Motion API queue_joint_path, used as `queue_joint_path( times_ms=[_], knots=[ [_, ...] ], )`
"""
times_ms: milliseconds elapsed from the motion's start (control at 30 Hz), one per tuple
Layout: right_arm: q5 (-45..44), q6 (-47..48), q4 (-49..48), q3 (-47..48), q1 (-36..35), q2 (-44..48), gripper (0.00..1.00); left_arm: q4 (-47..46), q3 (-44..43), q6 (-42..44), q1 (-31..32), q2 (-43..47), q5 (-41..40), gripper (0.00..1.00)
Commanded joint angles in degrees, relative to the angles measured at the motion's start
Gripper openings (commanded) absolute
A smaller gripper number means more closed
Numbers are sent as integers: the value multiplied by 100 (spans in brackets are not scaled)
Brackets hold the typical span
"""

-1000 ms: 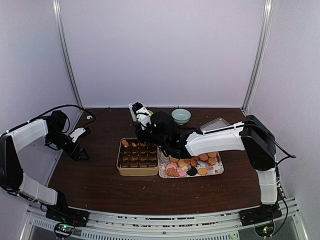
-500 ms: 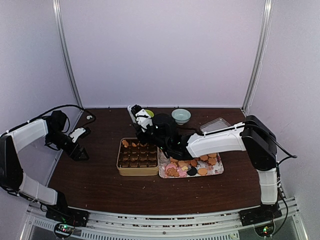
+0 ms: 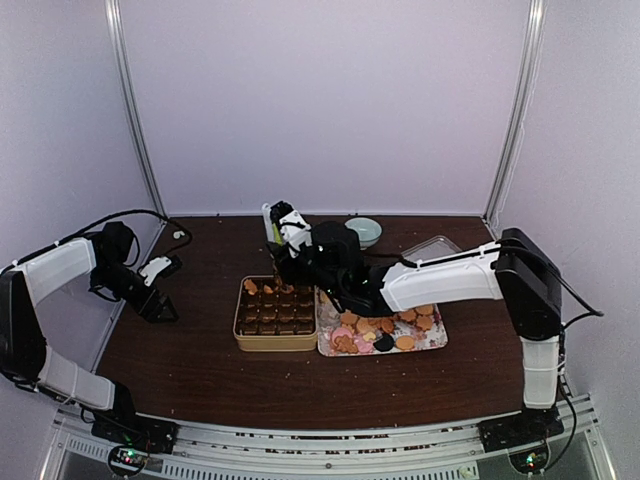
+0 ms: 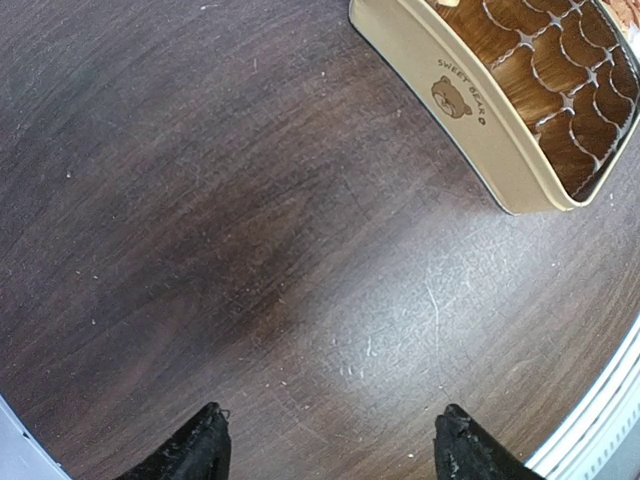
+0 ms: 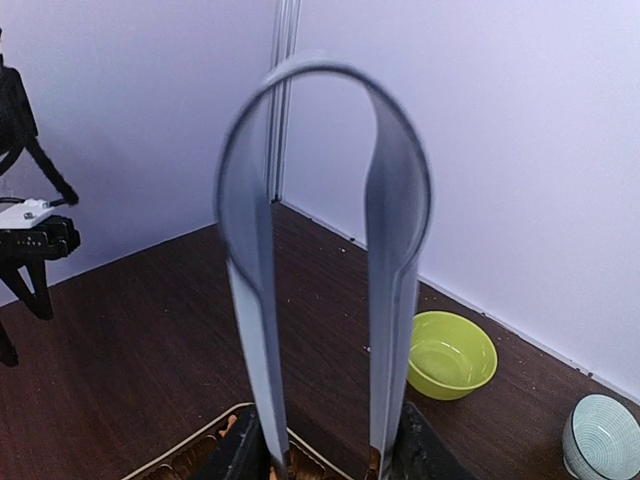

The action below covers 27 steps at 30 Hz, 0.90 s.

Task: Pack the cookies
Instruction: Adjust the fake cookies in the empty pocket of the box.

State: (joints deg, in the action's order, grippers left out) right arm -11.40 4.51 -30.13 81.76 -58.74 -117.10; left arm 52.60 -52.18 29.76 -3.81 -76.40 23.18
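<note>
The cookies (image 3: 380,328), mostly tan-orange rounds with a few pink and dark ones, lie piled on a floral tray (image 3: 435,340). A few orange cookies (image 3: 251,287) sit in the far row of the tan tin (image 3: 240,320), which holds brown paper cups. My right gripper (image 5: 325,455) is shut on grey metal tongs (image 5: 250,300). The tongs' arms stand apart, loop end up, with their tips down at the tin's far rim (image 5: 190,445) and out of sight. My left gripper (image 4: 330,445) hangs open over bare table left of the tin (image 4: 470,130).
A lime green bowl (image 5: 452,355) and a pale blue bowl (image 3: 363,231) stand by the back wall. A clear plastic lid (image 3: 430,247) lies behind the tray. The left arm (image 3: 60,270) rests at the table's left edge.
My right gripper has shifted slightly over the tin's far edge and its jaws have eased, so the tongs' arms stand wider apart. The left arm has not moved.
</note>
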Motion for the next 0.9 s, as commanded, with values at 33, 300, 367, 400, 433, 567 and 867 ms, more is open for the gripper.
queue_joint_path(
  times_ms=[33,300,367,400,433,567,867],
  knots=[
    [-76,-384,-341,-400,105,814,41,49,-182,100,-56,28,125,73],
    [-898,-572,-259,-2027,266,2102,41,49,-235,84,-54,-25,162,73],
    [-1172,-690,-96,-2468,356,2523,41,49,-244,84,-51,-25,146,73],
    [-1304,-782,-24,-2703,403,2710,41,49,-252,83,-54,-32,147,73],
    [-1431,-881,76,-2894,455,2883,41,56,-254,79,-55,-37,150,73],
    [-1960,-1342,694,-3485,605,3486,42,84,-281,94,-54,-54,210,73],
    [-2226,-1917,1403,-3995,648,3920,46,101,-371,26,-51,-112,231,73]
  ],
)
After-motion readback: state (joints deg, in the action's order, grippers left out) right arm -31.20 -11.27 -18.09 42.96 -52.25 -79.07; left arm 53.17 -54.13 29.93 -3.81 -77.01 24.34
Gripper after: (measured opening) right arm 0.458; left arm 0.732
